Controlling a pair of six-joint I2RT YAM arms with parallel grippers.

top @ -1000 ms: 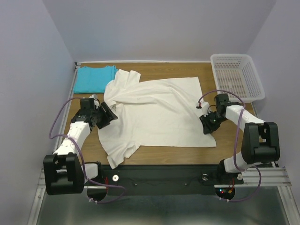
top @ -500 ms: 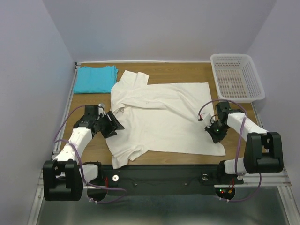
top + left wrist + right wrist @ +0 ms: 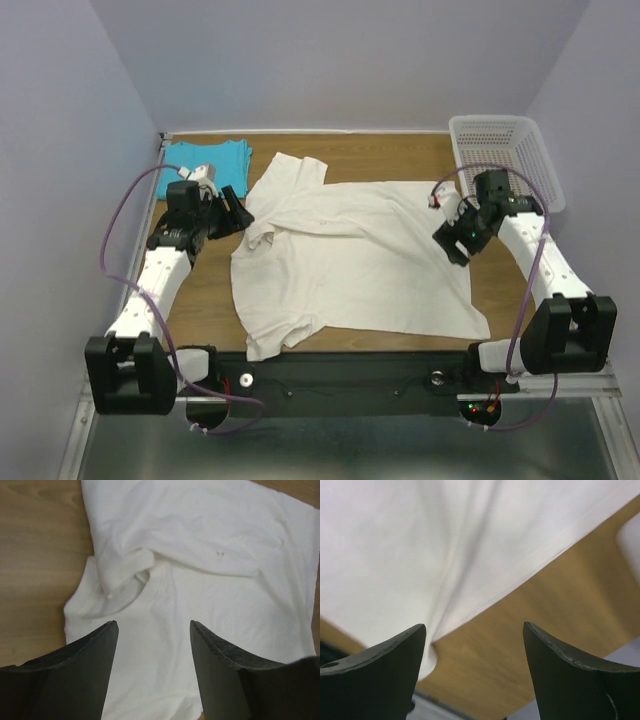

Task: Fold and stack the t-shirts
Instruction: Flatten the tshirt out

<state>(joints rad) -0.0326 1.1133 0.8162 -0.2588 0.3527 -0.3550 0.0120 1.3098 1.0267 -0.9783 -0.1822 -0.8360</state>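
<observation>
A large cream t-shirt (image 3: 350,255) lies spread across the middle of the wooden table, its collar (image 3: 132,582) bunched at the left and one sleeve pointing to the back. A folded turquoise t-shirt (image 3: 205,165) rests at the back left corner. My left gripper (image 3: 233,207) hovers open beside the cream shirt's collar; in the left wrist view (image 3: 152,630) only cloth shows below its spread fingers. Over the shirt's right edge my right gripper (image 3: 452,240) is open; in its wrist view (image 3: 475,630) the hem (image 3: 530,565) and bare wood lie beneath, nothing held.
A white perforated basket (image 3: 505,150) stands at the back right corner. Bare wood (image 3: 200,290) shows left of the cream shirt, and a strip (image 3: 500,290) to its right. The table's near edge meets a black rail (image 3: 350,365).
The right gripper has opened, let go of the cream shirt's right edge and risen toward the back. The left arm has swung back toward the turquoise shirt. The cream shirt has shifted rightward.
</observation>
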